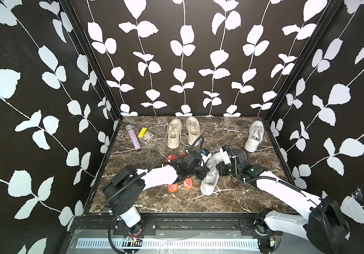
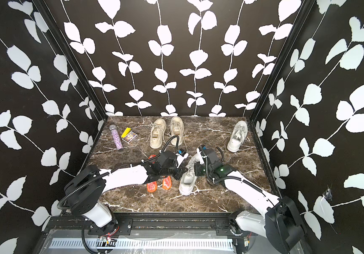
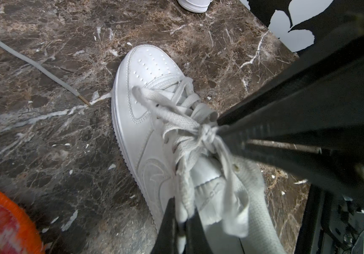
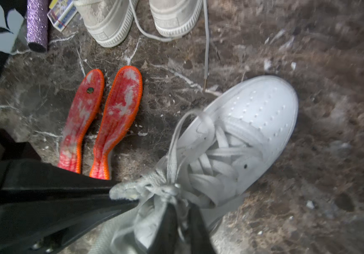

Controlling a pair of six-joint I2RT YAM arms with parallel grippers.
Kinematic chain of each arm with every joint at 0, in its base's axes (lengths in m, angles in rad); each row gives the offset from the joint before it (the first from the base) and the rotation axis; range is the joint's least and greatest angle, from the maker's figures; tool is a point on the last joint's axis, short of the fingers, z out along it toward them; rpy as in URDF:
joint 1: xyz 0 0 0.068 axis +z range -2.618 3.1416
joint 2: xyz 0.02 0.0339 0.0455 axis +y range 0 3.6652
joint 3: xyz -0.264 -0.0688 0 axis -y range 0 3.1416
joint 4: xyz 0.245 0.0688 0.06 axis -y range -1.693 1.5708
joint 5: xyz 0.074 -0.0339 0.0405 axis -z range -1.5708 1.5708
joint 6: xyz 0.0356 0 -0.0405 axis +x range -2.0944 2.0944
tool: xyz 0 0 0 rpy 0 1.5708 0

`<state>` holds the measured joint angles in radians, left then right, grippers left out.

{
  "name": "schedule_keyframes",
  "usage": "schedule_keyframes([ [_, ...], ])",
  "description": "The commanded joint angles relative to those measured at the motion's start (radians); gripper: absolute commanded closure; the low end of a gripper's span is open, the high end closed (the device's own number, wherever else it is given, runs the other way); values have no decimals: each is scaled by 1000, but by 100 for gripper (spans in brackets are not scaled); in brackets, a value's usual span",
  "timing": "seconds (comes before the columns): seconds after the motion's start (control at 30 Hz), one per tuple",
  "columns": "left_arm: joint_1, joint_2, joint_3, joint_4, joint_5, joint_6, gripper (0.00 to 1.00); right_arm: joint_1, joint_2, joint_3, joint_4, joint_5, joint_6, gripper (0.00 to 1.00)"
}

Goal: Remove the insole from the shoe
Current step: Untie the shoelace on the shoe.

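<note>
The shoe (image 1: pixel 208 182) (image 2: pixel 187 182) is a white lace-up sneaker in the middle of the marble table, toe toward the back edge. Both arms meet over its laces. My left gripper (image 1: pixel 207 170) (image 3: pixel 183 228) is shut, with a white lace end pinched between its black fingers at the shoe's side (image 3: pixel 145 92). My right gripper (image 1: pixel 218 169) (image 4: pixel 184 220) is shut on lace strands just below the knot (image 4: pixel 165 189), above the tongue of the shoe (image 4: pixel 253 114). Grey mesh lining (image 3: pixel 260 198) shows at the opened collar. The insole is hidden inside the shoe.
Two orange-red foot-shaped liners (image 1: pixel 173 187) (image 4: pixel 119 110) lie just left of the shoe, partly under the left arm. A beige sneaker pair (image 1: pixel 183 132) with trailing laces, a white sneaker (image 1: pixel 254 136), a purple glitter tube (image 1: pixel 134 137) and a small box (image 1: pixel 146 137) sit at the back.
</note>
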<state>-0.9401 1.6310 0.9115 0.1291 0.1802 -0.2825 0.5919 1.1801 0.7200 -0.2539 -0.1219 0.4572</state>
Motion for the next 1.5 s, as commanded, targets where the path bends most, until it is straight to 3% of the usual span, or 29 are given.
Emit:
schedule_keyframes([
  [0.0,-2,-46,0,47,-18,9,100,6,-24,18,-11,32,-12,100],
  [0.47,-2,-69,-20,25,-112,5,100,6,-98,10,-60,165,17,100],
  [0.77,-2,-76,-28,32,-122,3,100,8,-89,18,-69,185,29,100],
  [0.97,-1,-83,-39,36,-132,2,100,-16,-126,31,-153,347,37,100],
  [1.37,-2,-86,-40,43,-130,4,100,-38,-35,-21,-5,66,59,100],
  [1.47,-2,-88,-43,40,-124,8,100,-38,-7,-40,31,20,67,92],
])
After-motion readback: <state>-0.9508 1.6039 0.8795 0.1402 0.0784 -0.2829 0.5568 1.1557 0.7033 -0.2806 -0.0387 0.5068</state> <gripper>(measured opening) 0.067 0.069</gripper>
